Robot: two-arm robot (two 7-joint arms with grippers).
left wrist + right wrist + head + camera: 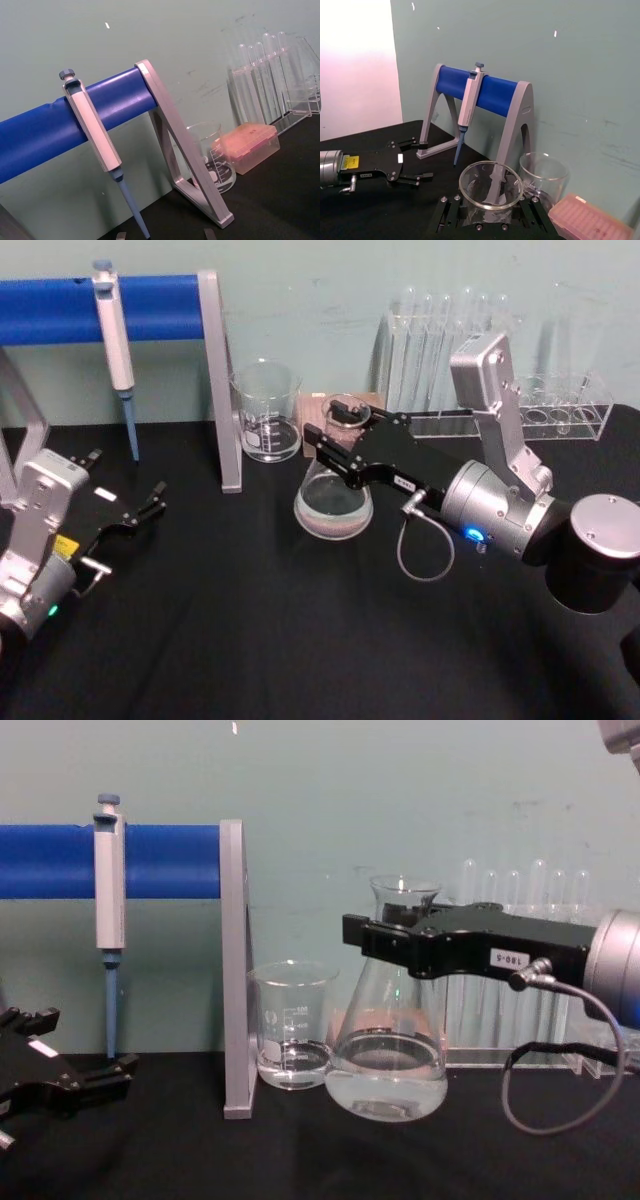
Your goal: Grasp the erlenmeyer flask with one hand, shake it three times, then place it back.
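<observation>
The right gripper (pixel 335 432) reached in from four o'clock, its fingers closed on the narrow neck of the erlenmeyer flask (pixel 333 502). The flask was upright near the middle of the worktop (pixel 250 640), with a little clear liquid in its base. Whether that base touched the worktop could not be told. A beaker (pixel 266 410) sat at the flask's eleven o'clock. The left gripper (pixel 128 475) rested at nine o'clock, fingers spread, holding nothing.

Black table (pixel 250 640) bearing beaker (pixel 267 415), pipette stand (pixel 222 380), test-tube rack (pixel 560 418) and pink box (pixel 247 145)
</observation>
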